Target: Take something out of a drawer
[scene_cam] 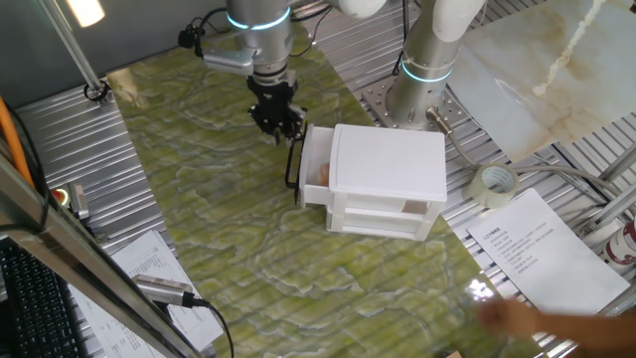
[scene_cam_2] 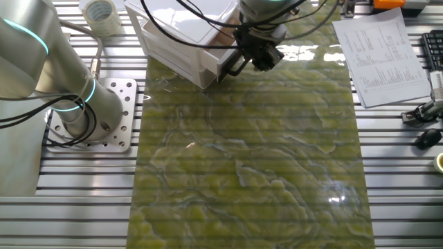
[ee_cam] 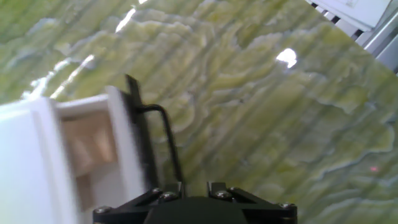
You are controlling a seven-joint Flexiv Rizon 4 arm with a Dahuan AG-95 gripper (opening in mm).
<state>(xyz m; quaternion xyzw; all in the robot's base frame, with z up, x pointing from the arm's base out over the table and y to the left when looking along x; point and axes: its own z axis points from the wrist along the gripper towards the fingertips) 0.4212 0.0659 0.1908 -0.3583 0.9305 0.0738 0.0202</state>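
Pointing straight down, the fingers point(scene_cam: 279, 129) hover by the open drawer's point(scene_cam: 313, 164) handle point(scene_cam: 294, 164), spread unclear.

Lighting's bright and even from overhead, with a lamp point(scene_cam: 84, 10) glowing at the top corner of one fixed view. Shiny green worktop point(scene_cam_2: 249, 173) throws white glare spots in all views. Hand view is soft and blurry, especially the white drawer point(ee_cam: 93, 155); shadows are faint.
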